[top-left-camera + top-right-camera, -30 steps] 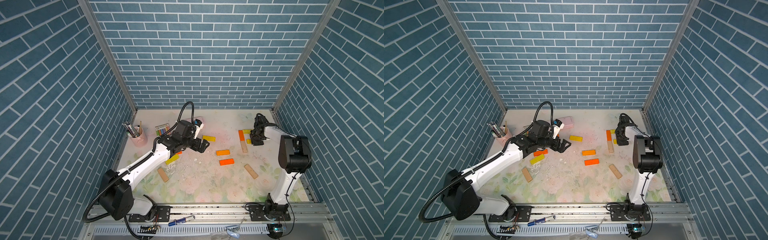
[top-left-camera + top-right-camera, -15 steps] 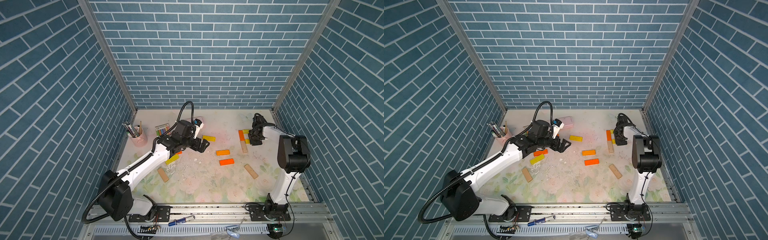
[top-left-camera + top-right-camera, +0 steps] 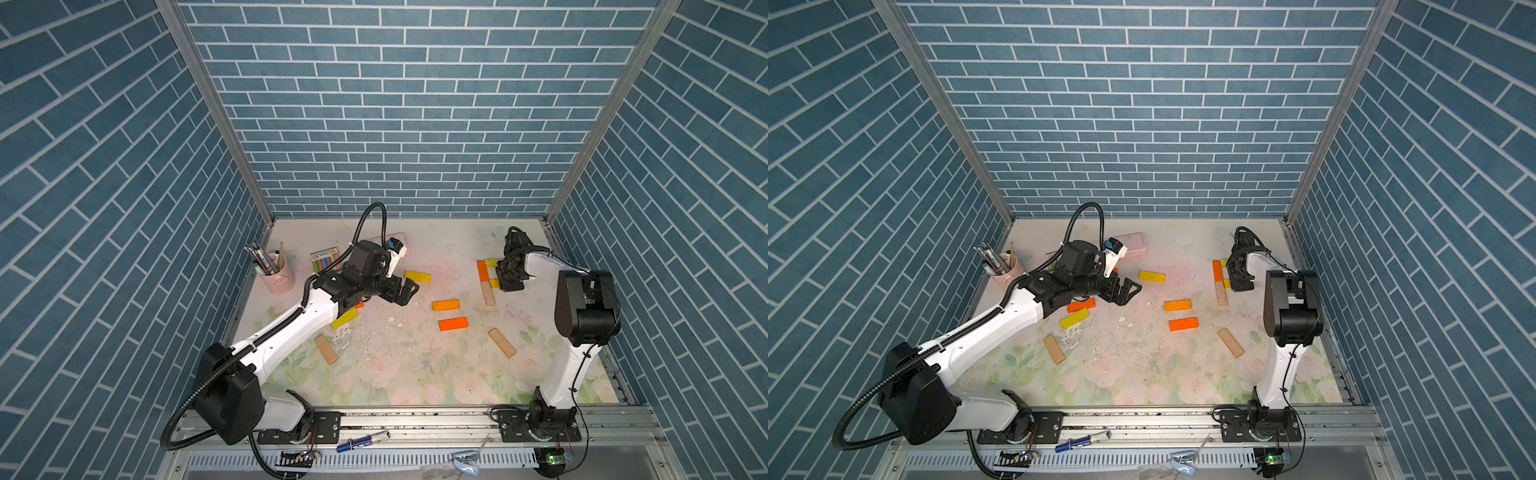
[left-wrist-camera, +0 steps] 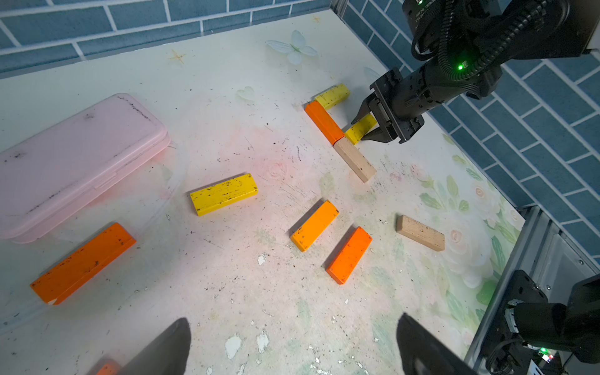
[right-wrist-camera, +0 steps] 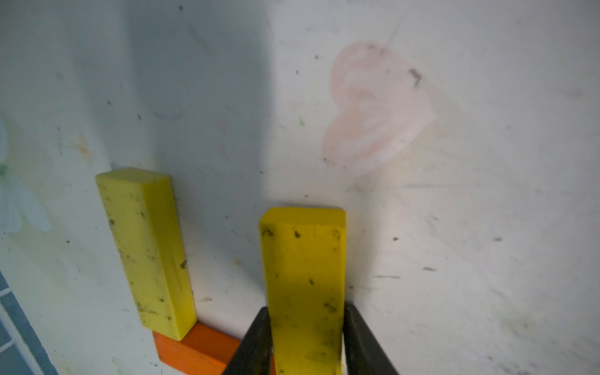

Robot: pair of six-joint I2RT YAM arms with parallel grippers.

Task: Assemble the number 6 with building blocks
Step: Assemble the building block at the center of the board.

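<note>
Yellow block (image 5: 303, 259) between the narrow right gripper (image 5: 305, 310), grip unclear: back straight off so you don't skew it; left gripper (image 4: 292, 321) wide.

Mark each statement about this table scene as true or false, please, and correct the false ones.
1. The left gripper is open and empty. True.
2. The right gripper straddles a yellow block. True.
3. The pink case lies open. False: it is closed.
4. The cup is empty. False: it holds pens.
5. An orange block meets a tan block end to end. True.
</note>
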